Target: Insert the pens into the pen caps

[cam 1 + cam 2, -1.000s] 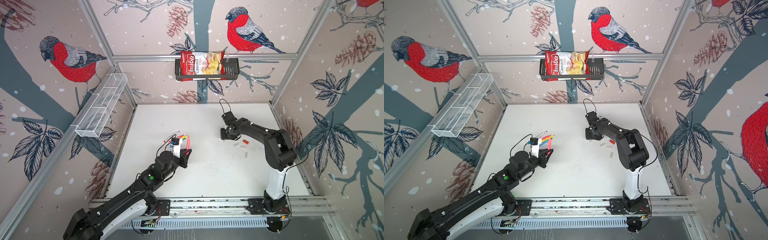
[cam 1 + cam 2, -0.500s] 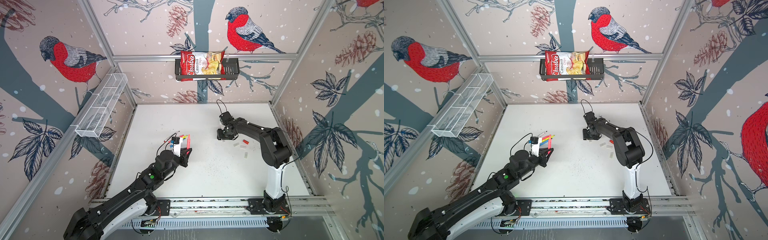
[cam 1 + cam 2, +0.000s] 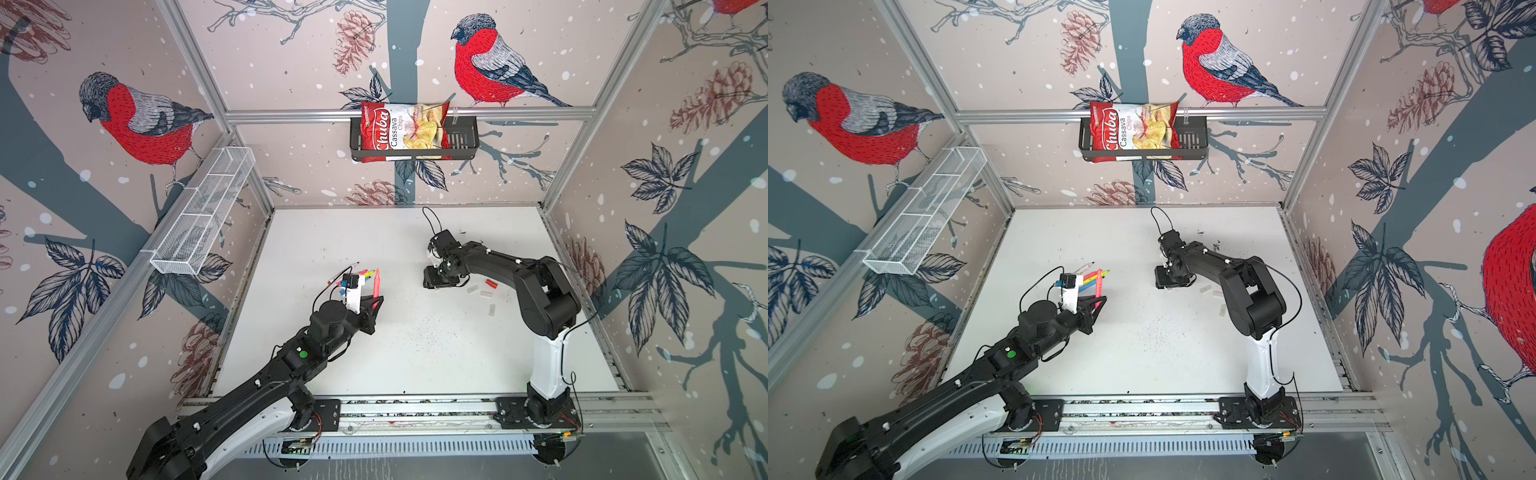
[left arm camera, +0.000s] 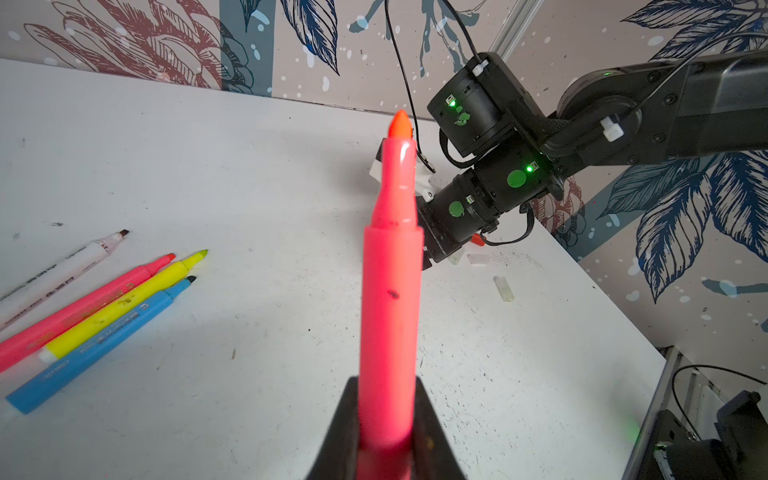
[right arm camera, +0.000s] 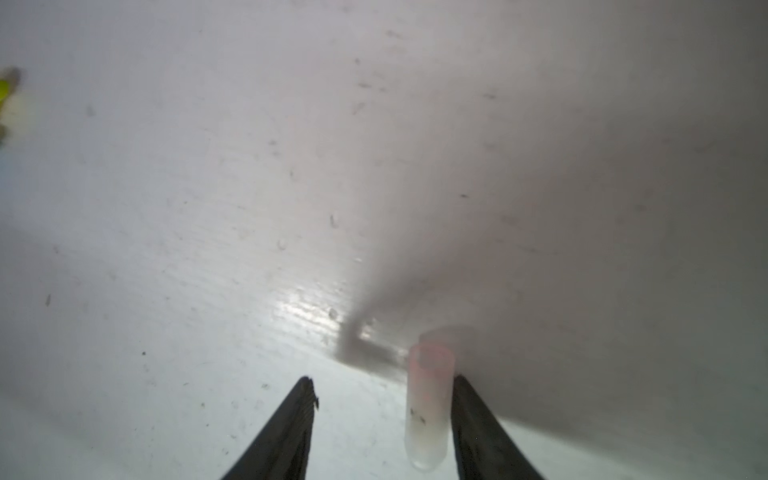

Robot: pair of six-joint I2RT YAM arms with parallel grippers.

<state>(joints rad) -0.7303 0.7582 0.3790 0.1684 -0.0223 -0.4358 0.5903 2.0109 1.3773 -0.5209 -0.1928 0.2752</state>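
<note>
We find the chips bag [image 3: 399, 131] in the black basket [image 3: 465, 143], upper centre. The left gripper [image 4: 386, 382] is clamped on a pink pen [image 4: 390, 291]. The right gripper [image 5: 382, 379], fingers [image 5: 286, 428] apart with a cap [image 5: 428, 407] between them, now sits further left.

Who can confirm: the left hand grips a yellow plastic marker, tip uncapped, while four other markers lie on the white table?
Wrong colour: the left wrist view shows the left hand gripping a pink plastic marker, tip uncapped; four other markers lie on the white table.
</note>
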